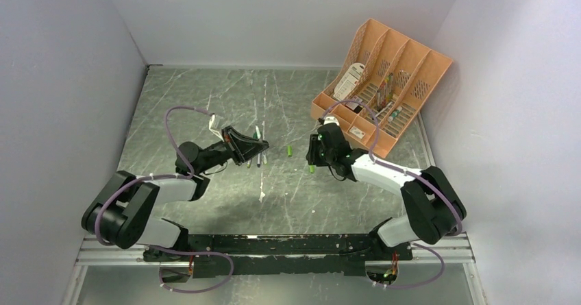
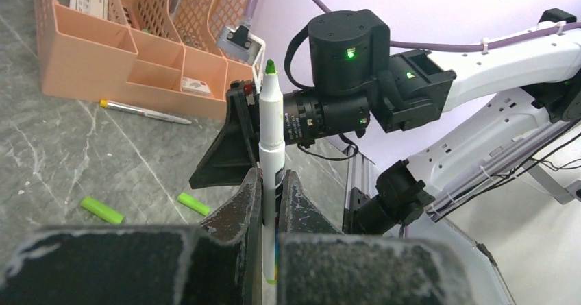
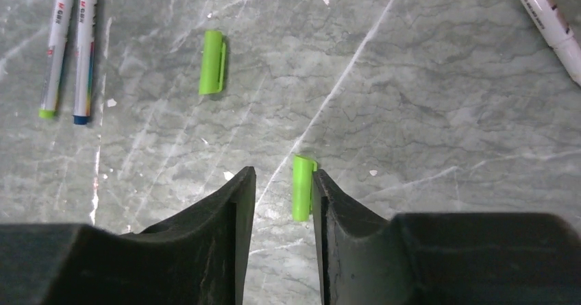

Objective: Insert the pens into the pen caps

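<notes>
My left gripper (image 2: 272, 181) is shut on a white pen (image 2: 273, 133) and holds it roughly level above the table, its green tip toward the back. In the top view this gripper (image 1: 255, 147) is left of centre. Two more pens (image 3: 58, 44) (image 3: 85, 44) lie side by side on the table. My right gripper (image 3: 281, 181) is open and low over the table. A green cap (image 3: 301, 187) lies between its fingers, against the right finger (image 3: 329, 209). A second green cap (image 3: 212, 62) lies further out; it also shows in the top view (image 1: 290, 151). Both caps show in the left wrist view (image 2: 101, 210) (image 2: 193, 203). I see no third cap.
The orange organizer (image 1: 380, 86) with mixed stationery stands at the back right, close behind my right arm. A loose white pen (image 2: 144, 112) lies in front of it and shows in the right wrist view (image 3: 548, 17). Walls close in the table on three sides.
</notes>
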